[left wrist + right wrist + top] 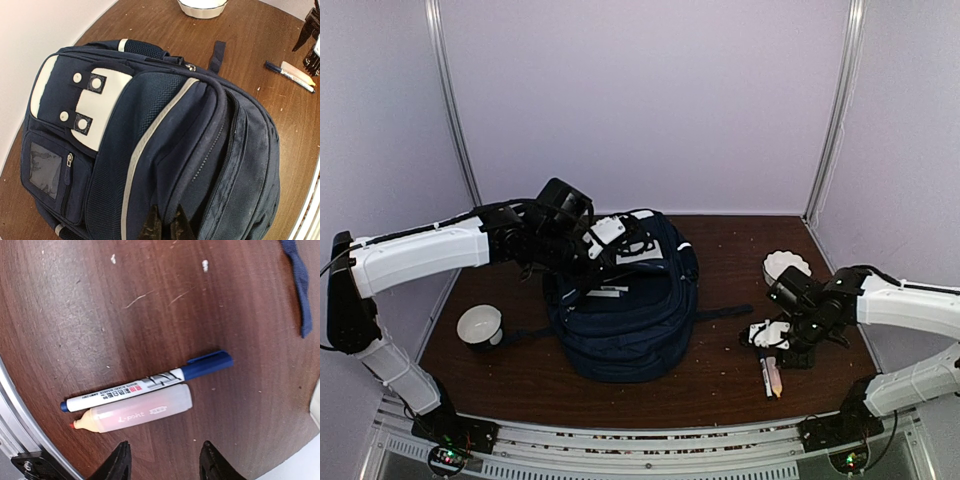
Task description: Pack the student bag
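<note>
The student bag (625,310), navy blue with white patches, lies in the middle of the table. My left gripper (592,250) is at its middle. In the left wrist view the gripper (166,227) is shut on a fold of the student bag (165,150) beside an open zip. To the right, a white marker with a blue cap (150,382) and a pink highlighter (132,415) lie side by side on the wood. My right gripper (165,462) hovers just above them, open and holding nothing. From above, the right gripper (775,340) is over the pens (772,378).
A white bowl (480,325) stands left of the bag and another white bowl (786,265) at the back right. A loose bag strap (300,285) trails toward the pens. The table's metal front rail (640,440) runs close to the pens.
</note>
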Controlling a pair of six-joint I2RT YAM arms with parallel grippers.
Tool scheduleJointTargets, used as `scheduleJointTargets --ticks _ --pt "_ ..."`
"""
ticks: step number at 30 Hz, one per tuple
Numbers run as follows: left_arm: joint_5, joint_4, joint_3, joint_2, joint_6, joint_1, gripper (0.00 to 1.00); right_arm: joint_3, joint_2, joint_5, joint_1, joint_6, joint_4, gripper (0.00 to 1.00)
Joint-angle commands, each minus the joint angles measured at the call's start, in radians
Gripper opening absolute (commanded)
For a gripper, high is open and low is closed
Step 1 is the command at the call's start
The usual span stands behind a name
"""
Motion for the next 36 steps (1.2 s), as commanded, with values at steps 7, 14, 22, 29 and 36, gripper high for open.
scheduleJointTargets --ticks 7,14,22,29,36 --pt "-0.015 0.061 0.044 -0.018 0.010 -0.001 0.00 -0.006 0.134 -0.035 -0.006 -0.049 0.050 0.53" --pt "-0.008 0.059 0.045 -0.017 0.013 -0.001 0.00 0.000 0.208 0.000 -0.005 -0.037 0.074 0.56" --pt "-0.007 0.058 0.047 -0.010 0.015 -0.001 0.00 0.028 0.241 -0.056 -0.004 -0.015 0.081 0.94" --pt "-0.007 0.056 0.048 -0.007 0.014 -0.001 0.00 0.043 0.267 -0.074 0.002 -0.001 0.096 1.00" --pt "-0.004 0.056 0.048 -0.007 0.015 -0.002 0.00 0.050 0.310 -0.031 0.019 0.029 0.150 1.00"
